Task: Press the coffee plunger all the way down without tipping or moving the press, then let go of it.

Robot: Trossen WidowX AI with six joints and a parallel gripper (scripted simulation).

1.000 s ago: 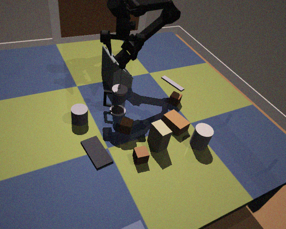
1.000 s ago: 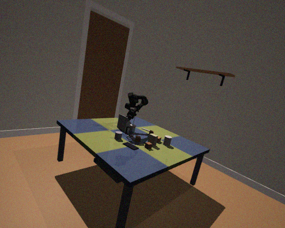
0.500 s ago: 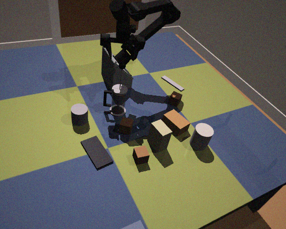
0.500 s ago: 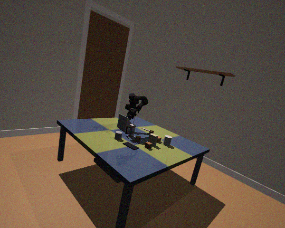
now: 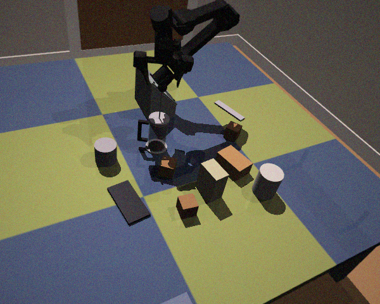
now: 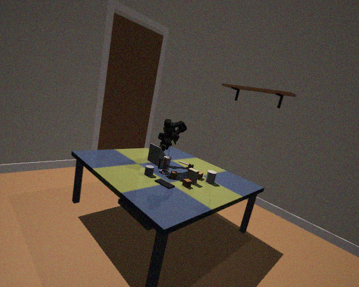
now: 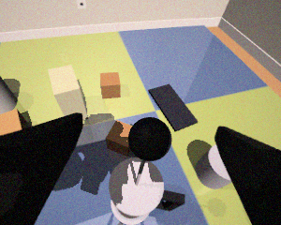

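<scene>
- Wrist view: gripper spread wide, gripping nothing, one dark finger on each side of the plunger knob (knob sits between them, contact not discernible).
- Top view: coffee press upright on a blue square of the table, thin rod rising to the knob under the gripper.
- Just beside the press: a small brown block.
- Well apart: two grey cylinders, a dark flat slab.

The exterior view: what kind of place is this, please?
Probably a plain indoor room, sparsely furnished. A brown door stands in a grey wall, a small wooden shelf hangs on brackets, and a dark-legged table with a blue and green checked top stands on an orange floor.
</scene>
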